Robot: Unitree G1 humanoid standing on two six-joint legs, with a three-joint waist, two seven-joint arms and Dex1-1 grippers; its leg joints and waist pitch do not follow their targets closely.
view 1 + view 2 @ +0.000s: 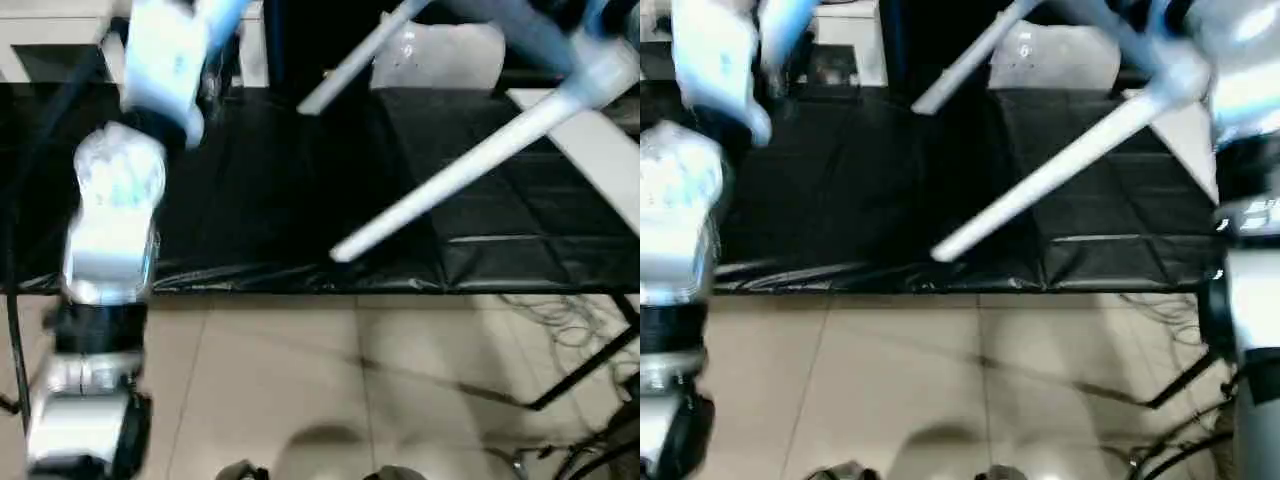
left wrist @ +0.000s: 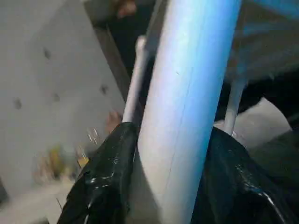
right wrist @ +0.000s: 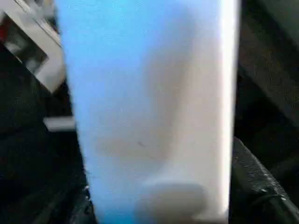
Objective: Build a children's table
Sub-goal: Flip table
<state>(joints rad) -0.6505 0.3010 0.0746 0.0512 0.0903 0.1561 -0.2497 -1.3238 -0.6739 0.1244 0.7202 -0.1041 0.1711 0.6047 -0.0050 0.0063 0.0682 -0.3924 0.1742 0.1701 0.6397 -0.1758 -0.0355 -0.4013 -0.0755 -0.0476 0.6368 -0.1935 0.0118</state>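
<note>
- White plastic is what both hands are dealing with: the children's table, seen here as long, tapered round legs (image 1: 450, 180) held in the air above the black-covered counter (image 1: 270, 200).
- In the head views one long white leg is slanting from the upper right, where its thick flared end (image 1: 590, 85) sits near the right arm, down to a narrow tip (image 1: 345, 250) hanging over the counter's front edge.
- A second white leg (image 1: 350, 62) is running roughly parallel behind it, higher and further back.
- The left hand (image 2: 173, 186) is pinching a fat white tube (image 2: 187, 102) between its two black fingers (image 2: 105, 182), one on each side and both pressing the plastic; two more thin legs are showing beyond it.
- The right hand (image 3: 159, 205) is sitting against a broad white surface (image 3: 149, 93) with a black finger (image 3: 254, 186) at its side; whether it is truly clamping I cannot tell.
- Judging by the hollow moulded look, the piece is probably light and stiff, but smooth and slippery, and the long legs will lever hard against any grip.
- Taking hold on the thick part of a leg near its collar seems safest, since that keeps the swinging length short.
- A flat white slab (image 1: 600, 150) is lying along the counter's right side.
</note>
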